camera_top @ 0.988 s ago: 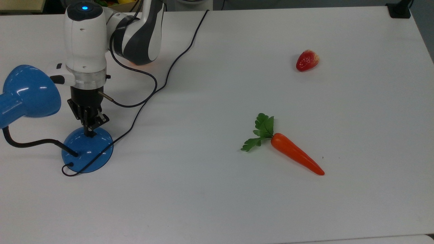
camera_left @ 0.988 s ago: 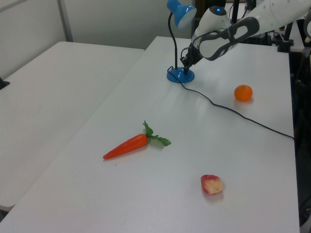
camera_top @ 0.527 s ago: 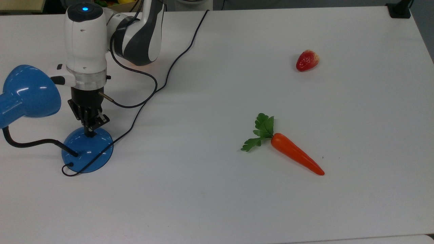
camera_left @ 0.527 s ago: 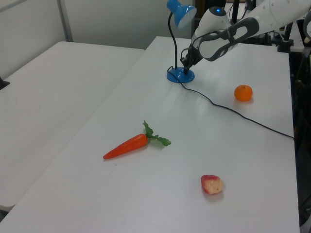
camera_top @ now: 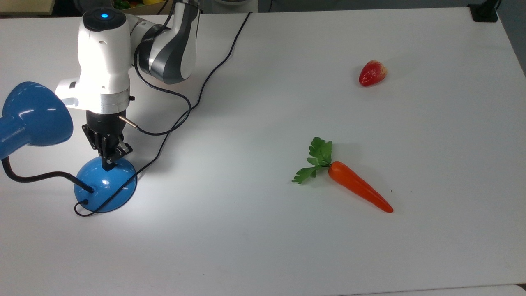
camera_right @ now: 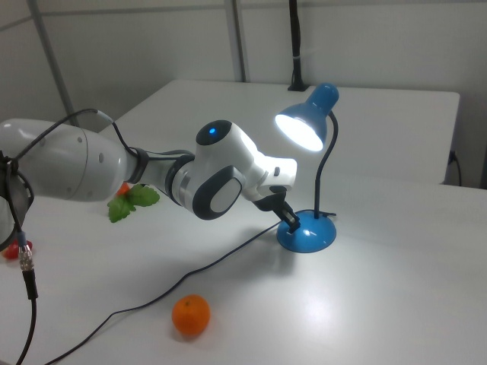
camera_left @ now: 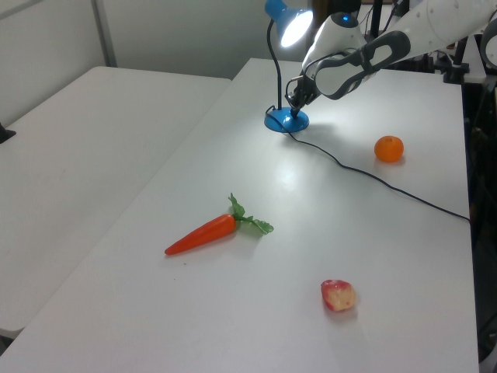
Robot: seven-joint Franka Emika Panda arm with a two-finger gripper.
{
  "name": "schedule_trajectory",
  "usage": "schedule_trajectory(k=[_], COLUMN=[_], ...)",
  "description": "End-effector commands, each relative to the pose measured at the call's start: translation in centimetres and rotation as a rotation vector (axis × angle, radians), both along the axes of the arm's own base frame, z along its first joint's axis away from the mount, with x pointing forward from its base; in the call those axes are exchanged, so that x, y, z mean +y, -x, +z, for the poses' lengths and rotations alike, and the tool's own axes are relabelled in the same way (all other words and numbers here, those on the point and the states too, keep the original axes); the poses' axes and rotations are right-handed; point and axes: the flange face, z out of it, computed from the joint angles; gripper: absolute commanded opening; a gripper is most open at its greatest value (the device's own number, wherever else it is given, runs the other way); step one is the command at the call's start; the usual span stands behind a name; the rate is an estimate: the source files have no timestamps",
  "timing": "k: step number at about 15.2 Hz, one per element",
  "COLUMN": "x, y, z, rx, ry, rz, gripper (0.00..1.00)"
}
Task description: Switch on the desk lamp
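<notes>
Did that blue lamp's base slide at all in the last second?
Yes, slightly. In the top view the desk lamp base has slid a little downward in the picture, judged against the carrot, which stayed put.

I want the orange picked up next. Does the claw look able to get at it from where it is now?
Probably yes. The orange sits alone on bare table, apart from the lamp base where the claw rests. The black cord runs nearby without covering it.

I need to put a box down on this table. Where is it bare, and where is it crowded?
Bare: the wide stretch between the desk lamp and the carrot, and the near edge below both in the top view. Crowded: around the lamp base, where the hand, cord and orange sit.
</notes>
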Motion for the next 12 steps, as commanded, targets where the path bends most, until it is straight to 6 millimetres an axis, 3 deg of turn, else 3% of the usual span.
schedule_trajectory(k=[1, 7, 12], x=[0.1, -0.2, 0.1], y=[-0.6, 0.2, 1.3], z=[0.0, 3.2, 5.6], rx=[-0.028, -0.052, 0.039], ry=[-0.013, -0.027, -0.077], rz=[-0.022, -0.021, 0.003], gripper=[0.00, 0.00, 0.00])
